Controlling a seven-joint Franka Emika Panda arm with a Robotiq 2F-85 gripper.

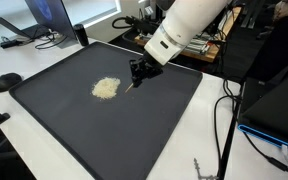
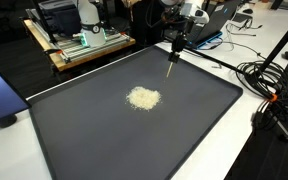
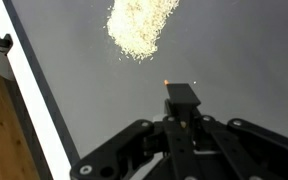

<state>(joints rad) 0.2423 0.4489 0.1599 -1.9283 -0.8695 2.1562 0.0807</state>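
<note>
- The white table (image 1: 19,62) carries everything. In an exterior view it shows as a pale margin (image 2: 276,150) at 4 o'clock of the mat.
- A dark mat (image 1: 134,130) covers most of the table. It also fills the other exterior view (image 2: 94,140) and the wrist view (image 3: 249,60).
- The white robot arm (image 1: 184,25) comes in from 1 o'clock and slants down over the mat's far edge.
- A wooden bench (image 2: 84,52) with equipment stands beyond the mat at 11 o'clock.
- Black cables (image 2: 259,75) lie on the table at 3 o'clock of the mat.
- A pile of pale grains (image 1: 105,88) lies loose near the middle of the mat (image 2: 143,98). In the wrist view it sits at 11 o'clock of the gripper tip (image 3: 142,25).
- The black gripper (image 1: 137,79) hangs above the mat, near the pile but apart from it. The pile lies at 8 o'clock of it in an exterior view, and at 7 o'clock in the other (image 2: 174,46).
- The fingers are drawn close together (image 3: 182,100), pinching a thin stick.
- The thin stick (image 2: 171,57) (image 1: 132,87) points down at the mat, its lower end short of the grains.
</note>
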